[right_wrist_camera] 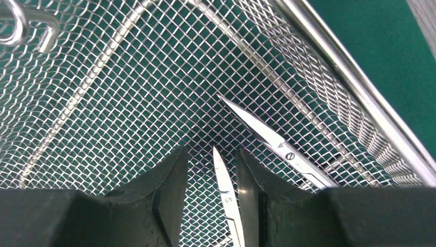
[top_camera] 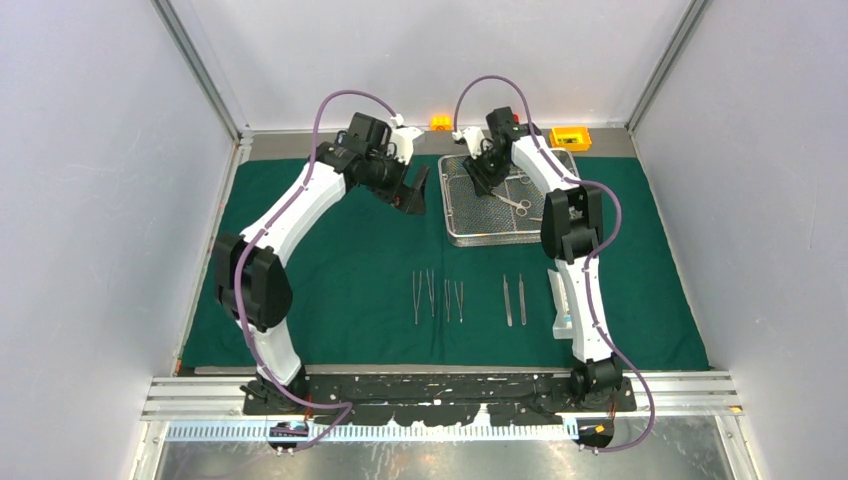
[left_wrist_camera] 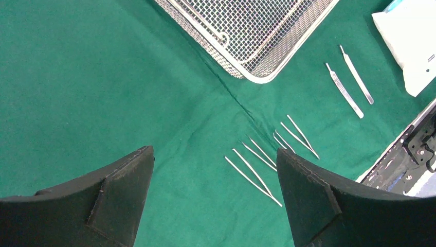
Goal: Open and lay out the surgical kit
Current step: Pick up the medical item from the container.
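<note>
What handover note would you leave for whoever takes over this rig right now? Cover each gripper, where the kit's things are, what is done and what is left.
Left gripper: open, empty, hovering over the green drape left of the tray.
Right gripper: open, down in the tray, a scissors blade between its fingers, not clamped.
Done: drape spread; tweezers and forceps, two scalpel handles and the white pouch laid in a row near the arm bases.
Left: likely moving those scissors and the second pair from the tray to the row.
</note>
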`<state>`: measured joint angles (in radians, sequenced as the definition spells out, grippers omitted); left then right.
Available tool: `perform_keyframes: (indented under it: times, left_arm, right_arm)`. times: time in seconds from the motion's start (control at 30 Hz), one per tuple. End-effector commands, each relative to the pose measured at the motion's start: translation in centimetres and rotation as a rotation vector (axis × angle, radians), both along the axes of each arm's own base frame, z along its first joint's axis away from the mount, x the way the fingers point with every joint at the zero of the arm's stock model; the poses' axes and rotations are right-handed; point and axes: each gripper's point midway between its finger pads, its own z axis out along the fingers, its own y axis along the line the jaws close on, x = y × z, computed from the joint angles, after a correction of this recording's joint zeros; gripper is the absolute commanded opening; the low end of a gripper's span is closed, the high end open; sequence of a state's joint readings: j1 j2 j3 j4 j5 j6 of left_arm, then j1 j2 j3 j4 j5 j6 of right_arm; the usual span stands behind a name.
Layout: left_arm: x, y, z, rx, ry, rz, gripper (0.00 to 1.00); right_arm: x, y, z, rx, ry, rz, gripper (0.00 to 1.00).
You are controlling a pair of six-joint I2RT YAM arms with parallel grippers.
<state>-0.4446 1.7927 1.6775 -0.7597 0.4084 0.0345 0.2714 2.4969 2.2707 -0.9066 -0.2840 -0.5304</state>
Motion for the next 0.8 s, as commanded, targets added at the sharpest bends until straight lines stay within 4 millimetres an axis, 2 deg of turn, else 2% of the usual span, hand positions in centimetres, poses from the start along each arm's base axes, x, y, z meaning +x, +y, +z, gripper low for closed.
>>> perform_keyframes:
  times: [0.0, 0.13, 0.47, 0.63, 0.77]
  left_arm:
    - [0.3, 0.0, 1.7, -0.026, -0.057, -0.012, 0.91]
    - [0.2, -0.2, 1.4, -0.028, -0.046, -0.016, 0.91]
    - [0.2, -0.1, 1.2, -0.029, -0.041, -0.014, 0.91]
    - [0.2, -0.2, 1.2, -0.029, -0.037, -0.015, 0.91]
    - [0.4, -0.2, 0.7, -0.021, -0.021, -0.016, 0.91]
  right_arm:
    - [0.8, -0.3, 0.4, -0.024, -0.033, 0.014, 0.44]
    - [1.0, -0.8, 0.1, -0.034, -0.028, 0.013, 0.41]
    - [0.1, -1.2, -1.7, -0.035, 0.049, 0.048, 0.31]
    - [0.2, -1.5, -1.9, -0.038, 0.052, 0.041, 0.24]
    - [0.8, -1.6, -1.1, -0.036, 0.033, 0.015, 0.16]
